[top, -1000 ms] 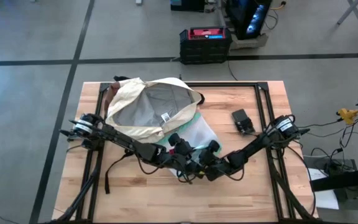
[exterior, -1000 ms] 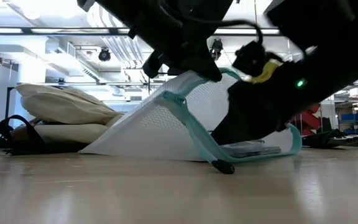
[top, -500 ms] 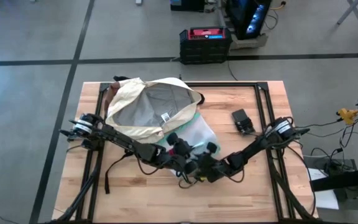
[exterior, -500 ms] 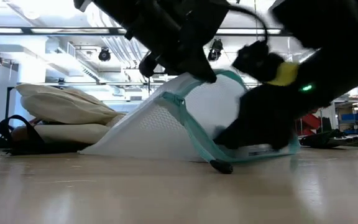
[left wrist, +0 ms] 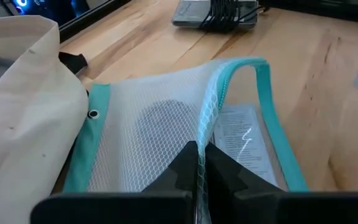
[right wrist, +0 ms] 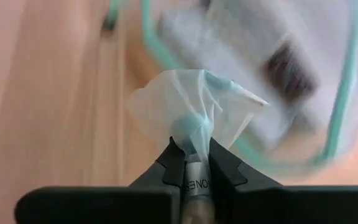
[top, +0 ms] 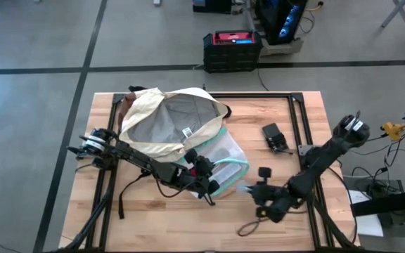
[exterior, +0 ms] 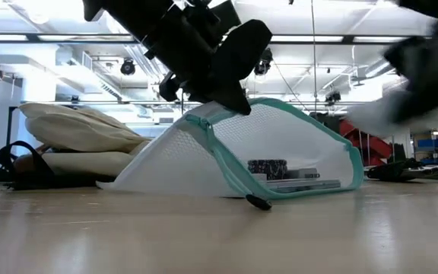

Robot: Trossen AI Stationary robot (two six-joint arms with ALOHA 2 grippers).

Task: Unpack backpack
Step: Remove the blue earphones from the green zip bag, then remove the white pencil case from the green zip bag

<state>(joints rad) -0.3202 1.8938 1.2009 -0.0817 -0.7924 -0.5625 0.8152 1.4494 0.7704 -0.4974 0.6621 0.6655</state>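
Note:
The cream backpack (top: 164,119) lies open on its side at the table's far left, grey lining showing. Next to it, toward the table's middle, is a clear mesh pouch with teal edges (top: 223,158). Its base rests on the wood and a booklet (left wrist: 241,137) lies inside. My left gripper (left wrist: 199,163) is shut on the pouch's raised rim. My right gripper (top: 253,190) is off to the pouch's right, nearer the front edge. It is shut on a small clear plastic bag (right wrist: 191,112) with something bluish inside. My left gripper pinches the pouch's teal-trimmed mesh rim (left wrist: 205,134) between both fingers. It comes slanting down from the table's left. The rim is held up like a tent ridge (exterior: 226,110), the mouth gapes open, and the pouch's base stays on the table. My right gripper pinches the small bag's gathered end (right wrist: 188,140) between its two fingertips. The rest of the bag fans out beyond the fingers. The bag is lifted clear of the table and clear of the pouch.
A black device with cords (top: 274,137) lies at the right, beyond the pouch. A loose black cord (top: 248,228) curls near the front edge. The backpack's black straps (top: 129,193) trail toward the front left. Black frame rails (top: 299,133) run across the tabletop.
My right gripper stood open inside the pouch's mouth, then shut on the small clear bag. It drew the bag out, rising and moving toward the table's right and near edges. The pouch stays held up by my left gripper.

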